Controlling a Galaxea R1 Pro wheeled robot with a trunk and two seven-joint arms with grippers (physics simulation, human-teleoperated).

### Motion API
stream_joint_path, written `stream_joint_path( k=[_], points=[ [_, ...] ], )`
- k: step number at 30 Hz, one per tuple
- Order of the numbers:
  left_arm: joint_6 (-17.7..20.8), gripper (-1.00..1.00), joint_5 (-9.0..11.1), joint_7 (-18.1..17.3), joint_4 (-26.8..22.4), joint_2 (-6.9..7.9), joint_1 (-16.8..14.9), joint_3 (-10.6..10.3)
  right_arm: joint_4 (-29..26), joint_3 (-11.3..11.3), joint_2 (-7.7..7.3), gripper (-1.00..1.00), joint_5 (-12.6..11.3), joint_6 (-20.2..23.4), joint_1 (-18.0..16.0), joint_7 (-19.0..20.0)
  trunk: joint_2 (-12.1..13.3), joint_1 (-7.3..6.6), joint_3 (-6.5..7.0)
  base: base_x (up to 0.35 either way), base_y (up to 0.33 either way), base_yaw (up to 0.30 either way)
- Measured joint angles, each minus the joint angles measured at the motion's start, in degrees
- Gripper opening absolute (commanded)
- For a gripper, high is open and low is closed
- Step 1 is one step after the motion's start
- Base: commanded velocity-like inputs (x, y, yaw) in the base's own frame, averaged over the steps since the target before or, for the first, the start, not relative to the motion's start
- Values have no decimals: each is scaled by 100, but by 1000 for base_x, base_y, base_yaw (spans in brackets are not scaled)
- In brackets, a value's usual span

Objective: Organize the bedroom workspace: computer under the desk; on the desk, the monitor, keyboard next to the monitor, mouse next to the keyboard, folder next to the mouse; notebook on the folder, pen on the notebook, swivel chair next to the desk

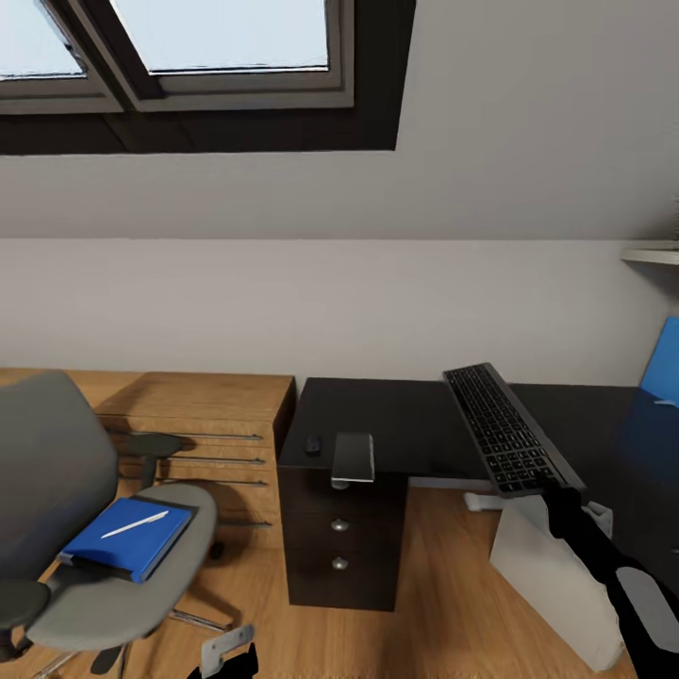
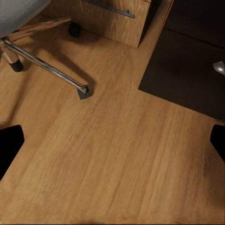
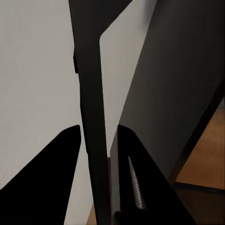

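Observation:
The dark keyboard (image 1: 505, 429) lies slanted over the black desk (image 1: 396, 424), its near end past the front edge. My right gripper (image 1: 558, 497) is shut on that end; the wrist view shows the keyboard's thin edge (image 3: 91, 117) between the two fingers (image 3: 56, 178). The small black mouse (image 1: 312, 444) and the grey notebook (image 1: 354, 456) sit at the desk's left front edge, the notebook overhanging. On the grey swivel chair (image 1: 57, 471) lies the blue folder (image 1: 113, 547) with the white pen (image 1: 135, 524) on top. The light computer (image 1: 556, 575) stands under the desk. My left gripper (image 2: 112, 143) hangs open over the floor.
A light wooden drawer cabinet (image 1: 207, 424) stands between chair and desk. The desk's drawers (image 1: 339, 547) face me. The chair's chrome leg and caster (image 2: 83, 91) are near my left gripper. A blue wall panel (image 1: 663, 370) is at the far right.

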Motion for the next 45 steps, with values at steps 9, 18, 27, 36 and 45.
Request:
stream_joint_path(
  k=[9, 18, 27, 36, 45],
  points=[
    [0, 100, -8, -11, 0, 0, 0, -1, 10, 7, 11, -100, -31, -1, 0, 18, 202, -114, 91, -197, 0, 0],
    [-23, 100, -22, -28, 0, 6, 0, -19, 23, 2, 94, -100, -55, 2, 0, 91, 202, -114, 91, -22, 0, 0],
    [-11, 100, -9, -25, 151, -3, 0, -14, 23, 1, 96, -100, -16, 1, 2, 170, 202, -111, 90, -265, -184, -39],
    [-2, 100, -7, -33, 273, -12, 0, 7, 28, 11, 106, -100, -10, -1, 0, 172, 202, -111, 90, -292, -155, -81],
    [-2, 100, 0, -26, 278, -1, 0, 17, 29, 32, 130, -100, 6, -3, 0, 171, 202, -111, 90, -334, -8, -2]
  ],
)
